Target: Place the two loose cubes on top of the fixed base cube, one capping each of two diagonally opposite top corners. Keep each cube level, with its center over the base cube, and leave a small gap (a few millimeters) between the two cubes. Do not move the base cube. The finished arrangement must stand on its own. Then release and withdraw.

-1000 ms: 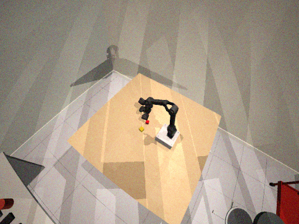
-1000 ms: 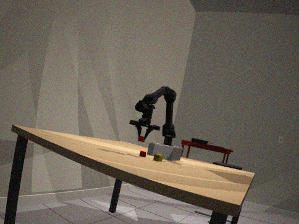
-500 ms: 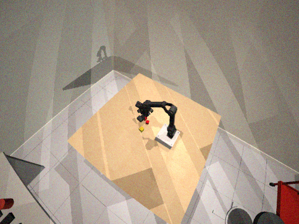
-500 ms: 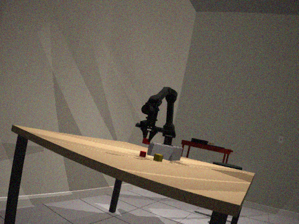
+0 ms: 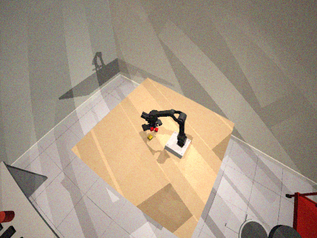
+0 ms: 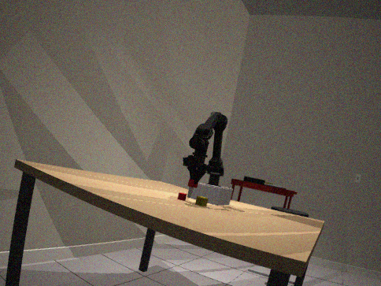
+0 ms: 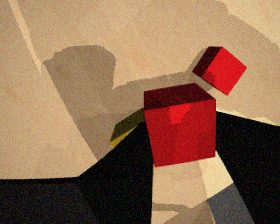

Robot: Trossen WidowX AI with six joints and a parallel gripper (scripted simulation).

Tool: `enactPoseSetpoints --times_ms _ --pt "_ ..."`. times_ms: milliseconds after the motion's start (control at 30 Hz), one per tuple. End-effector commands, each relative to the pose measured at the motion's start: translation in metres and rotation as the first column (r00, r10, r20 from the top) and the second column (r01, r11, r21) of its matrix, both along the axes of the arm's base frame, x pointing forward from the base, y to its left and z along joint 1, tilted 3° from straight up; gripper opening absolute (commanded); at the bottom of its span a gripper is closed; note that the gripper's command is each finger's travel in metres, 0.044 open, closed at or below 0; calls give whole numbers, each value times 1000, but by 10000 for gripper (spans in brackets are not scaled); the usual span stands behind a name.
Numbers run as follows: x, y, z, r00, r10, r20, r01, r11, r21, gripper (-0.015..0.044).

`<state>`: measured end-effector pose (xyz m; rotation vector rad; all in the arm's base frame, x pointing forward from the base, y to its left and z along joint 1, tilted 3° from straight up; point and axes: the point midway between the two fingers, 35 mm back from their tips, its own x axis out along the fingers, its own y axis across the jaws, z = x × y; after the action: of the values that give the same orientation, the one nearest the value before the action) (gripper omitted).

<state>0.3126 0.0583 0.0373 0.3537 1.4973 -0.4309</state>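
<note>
The yellow base cube (image 5: pixel 150 137) (image 6: pixel 201 201) sits on the table; in the wrist view only a strip of the base cube (image 7: pixel 126 128) shows behind the left finger and the held cube. One loose red cube (image 5: pixel 156 130) (image 6: pixel 182 196) (image 7: pixel 226 71) lies on the table near the base cube, turned at an angle in the wrist view. My gripper (image 5: pixel 152 128) (image 6: pixel 192 182) (image 7: pixel 177 123) points down, shut on the other red cube (image 5: pixel 151 129) (image 6: pixel 193 183) (image 7: pixel 184 134). It holds that cube above the table, near the base cube, with nothing under it touching.
The arm's pale mounting block (image 5: pixel 177 146) (image 6: pixel 214 194) stands on the wooden table (image 5: pixel 114 141) (image 6: pixel 130 201), close to the cubes. Broad shadows of the arm fall across the table top. A red side table (image 6: pixel 268 188) stands in the background.
</note>
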Motion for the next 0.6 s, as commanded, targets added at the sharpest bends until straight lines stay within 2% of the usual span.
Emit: enactPoseSetpoints --times_ms 0,333,567 --pt "-3 10 -3 994 -106 4 106 994 9 105" --pt "-10 33 -9 931 -365 14 365 931 18 105" --pt "-11 34 -10 924 -382 15 382 924 19 105"
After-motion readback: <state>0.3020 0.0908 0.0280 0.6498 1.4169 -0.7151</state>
